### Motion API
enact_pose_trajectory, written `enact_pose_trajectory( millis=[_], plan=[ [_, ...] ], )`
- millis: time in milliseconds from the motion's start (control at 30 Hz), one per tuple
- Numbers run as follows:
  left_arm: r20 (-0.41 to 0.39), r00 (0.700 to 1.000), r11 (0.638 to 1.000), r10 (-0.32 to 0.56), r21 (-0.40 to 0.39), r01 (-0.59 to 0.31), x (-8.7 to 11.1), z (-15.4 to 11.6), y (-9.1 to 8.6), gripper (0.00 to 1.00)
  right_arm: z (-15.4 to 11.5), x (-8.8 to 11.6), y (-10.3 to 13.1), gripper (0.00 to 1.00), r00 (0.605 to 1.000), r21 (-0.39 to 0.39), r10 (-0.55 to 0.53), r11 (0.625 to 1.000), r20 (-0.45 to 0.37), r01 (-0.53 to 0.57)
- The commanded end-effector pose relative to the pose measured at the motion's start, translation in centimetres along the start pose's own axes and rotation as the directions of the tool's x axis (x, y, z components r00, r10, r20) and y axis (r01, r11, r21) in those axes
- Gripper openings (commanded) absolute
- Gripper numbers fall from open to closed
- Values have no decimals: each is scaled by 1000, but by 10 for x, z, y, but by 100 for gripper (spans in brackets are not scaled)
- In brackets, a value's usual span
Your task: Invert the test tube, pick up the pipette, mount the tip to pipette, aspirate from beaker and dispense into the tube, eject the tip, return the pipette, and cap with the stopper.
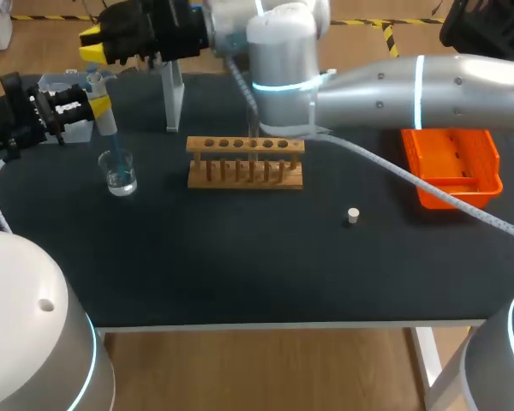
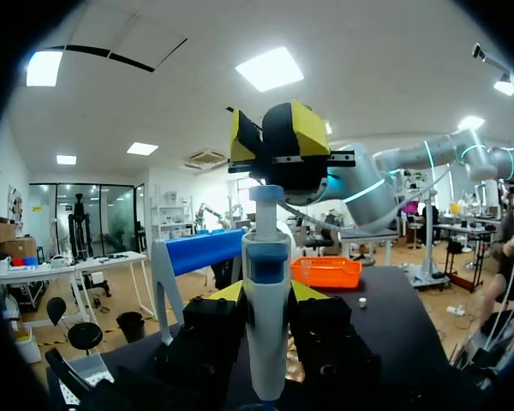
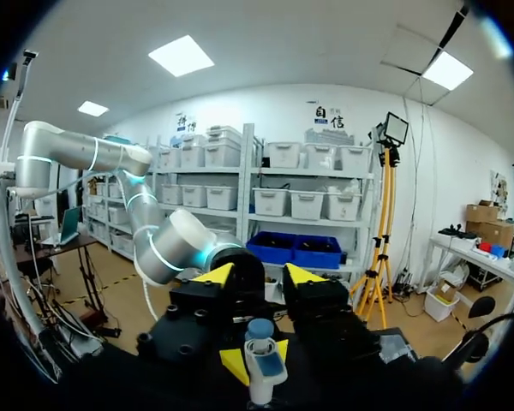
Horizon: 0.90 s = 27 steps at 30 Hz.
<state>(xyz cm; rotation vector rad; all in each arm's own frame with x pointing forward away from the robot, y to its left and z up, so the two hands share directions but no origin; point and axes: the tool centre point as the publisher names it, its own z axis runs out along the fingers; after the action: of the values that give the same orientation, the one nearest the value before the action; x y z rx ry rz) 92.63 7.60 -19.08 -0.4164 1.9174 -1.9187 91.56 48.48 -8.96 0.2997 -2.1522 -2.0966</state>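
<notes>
My left jaws are clamped on the white, blue-banded pipette, tip seemingly down in the beaker; right jaws apart by its top.

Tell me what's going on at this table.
The left gripper holds the pipette over the beaker, its tip dipped into the clear liquid. The right gripper, fingers apart, sits just above the pipette's top; whether it touches is unclear. The stopper lies loose on the table, apart from the wooden rack.
</notes>
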Motion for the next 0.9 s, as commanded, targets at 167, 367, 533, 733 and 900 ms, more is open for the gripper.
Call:
enact_pose_trajectory(
  millis=[167, 367, 533, 733, 900],
  plan=[
    [3, 1000, 1000, 0, -2, 0, 1, 0, -1, 0, -80, 18, 11, 100, 999, 57, -22, 998, 48, 20],
    [3, 1000, 1000, 0, -2, 0, 1, 0, -1, 0, -135, 19, 3, 100, 996, 100, -37, 995, 78, 29],
    [3, 1000, 1000, 0, -2, 0, 1, 0, -1, 0, -178, 19, -13, 100, 992, 124, -27, 992, 125, 11],
    [3, 1000, 1000, 0, -2, 0, 1, 0, -1, 0, -213, 19, -38, 100, 984, 158, -18, 987, 176, -11],
    [3, 1000, 1000, 0, -2, 0, 1, 0, -1, 0, -233, 18, -56, 100, 980, 180, -10, 983, 198, -26]
  ],
)
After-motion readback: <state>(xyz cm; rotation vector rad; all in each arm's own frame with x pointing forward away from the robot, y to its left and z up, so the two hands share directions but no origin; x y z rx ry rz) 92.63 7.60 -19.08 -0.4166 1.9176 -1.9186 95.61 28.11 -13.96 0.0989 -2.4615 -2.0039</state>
